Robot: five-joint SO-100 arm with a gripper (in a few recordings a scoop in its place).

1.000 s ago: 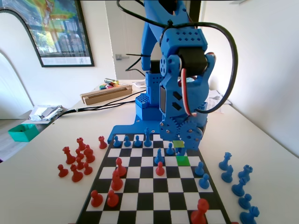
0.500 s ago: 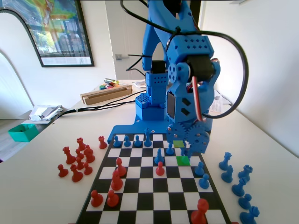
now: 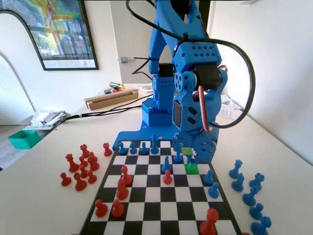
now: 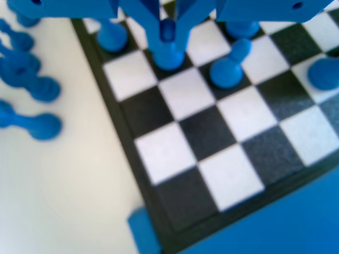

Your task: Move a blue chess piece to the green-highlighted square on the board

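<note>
In the wrist view, the gripper (image 4: 167, 24) hangs from the top edge, its jaws closed around the blue chess piece (image 4: 168, 48), which stands on the board (image 4: 175, 159). Another blue pawn (image 4: 229, 67) stands just right of it.

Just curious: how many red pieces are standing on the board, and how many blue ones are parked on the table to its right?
Red pieces on the board: 6
Blue pieces on the table, right of it: 6
Total: 12
</note>
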